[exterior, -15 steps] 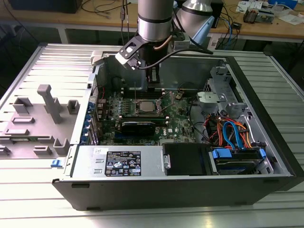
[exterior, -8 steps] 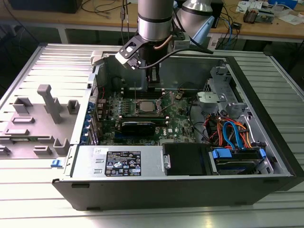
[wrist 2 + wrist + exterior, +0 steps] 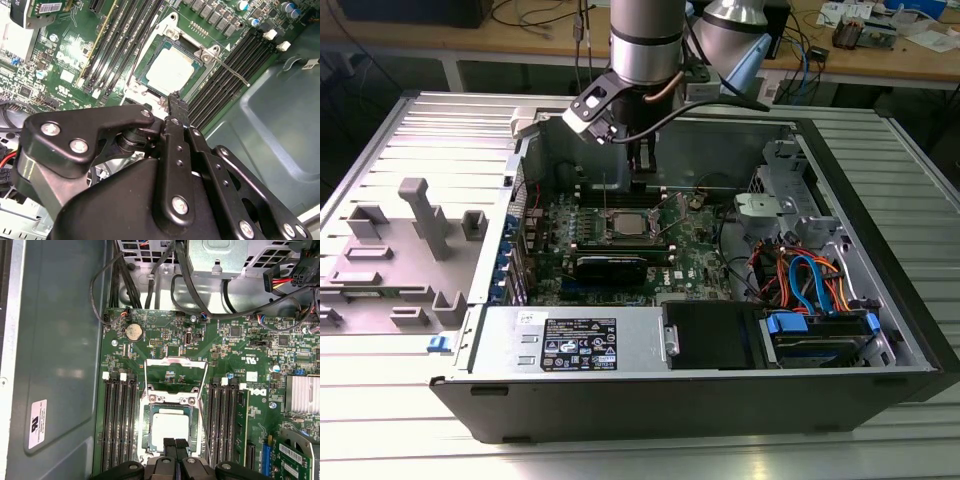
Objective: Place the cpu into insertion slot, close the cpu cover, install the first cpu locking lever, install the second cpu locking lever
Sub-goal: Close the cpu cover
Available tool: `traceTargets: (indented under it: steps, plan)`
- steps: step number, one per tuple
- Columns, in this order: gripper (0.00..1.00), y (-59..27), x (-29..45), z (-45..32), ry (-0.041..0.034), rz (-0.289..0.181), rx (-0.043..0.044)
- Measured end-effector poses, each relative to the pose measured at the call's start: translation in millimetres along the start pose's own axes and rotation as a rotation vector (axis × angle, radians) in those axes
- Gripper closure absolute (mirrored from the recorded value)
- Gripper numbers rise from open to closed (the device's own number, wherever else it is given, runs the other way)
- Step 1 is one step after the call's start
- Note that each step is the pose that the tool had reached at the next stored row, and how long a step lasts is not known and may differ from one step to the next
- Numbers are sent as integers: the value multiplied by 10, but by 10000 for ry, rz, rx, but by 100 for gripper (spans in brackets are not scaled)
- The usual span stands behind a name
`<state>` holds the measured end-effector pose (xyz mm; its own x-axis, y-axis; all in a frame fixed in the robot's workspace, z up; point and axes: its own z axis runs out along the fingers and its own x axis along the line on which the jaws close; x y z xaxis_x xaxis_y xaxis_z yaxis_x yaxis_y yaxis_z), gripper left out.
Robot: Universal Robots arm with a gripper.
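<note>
We saw the small square silver-topped cpu [image 3: 170,427] seated in the metal-rimmed square insertion slot [image 3: 146,432] on the green motherboard [image 3: 160,340]. The thin silvery cpu cover [image 3: 175,361] stood raised open. The black pincer [image 3: 175,444] hovered at the slot's edge, fingertips pressed together, gripping nothing.

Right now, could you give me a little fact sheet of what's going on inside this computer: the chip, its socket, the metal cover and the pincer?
setting: open computer case lying on its side, green motherboard inside
cpu: seated in the insertion slot, silver top facing up
cpu cover: swung open, not over the chip
pincer: shut, holding nothing, poised over the slot's edge
</note>
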<state>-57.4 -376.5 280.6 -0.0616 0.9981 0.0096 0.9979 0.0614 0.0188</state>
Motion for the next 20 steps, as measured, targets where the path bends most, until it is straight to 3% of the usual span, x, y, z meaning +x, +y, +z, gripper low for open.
traceTargets:
  steps: [6, 20]
  plan:
    - [89, 1, 0, -35, 1, 1, -1]
    - [89, 49, -3, -39, 1, 0, 0]
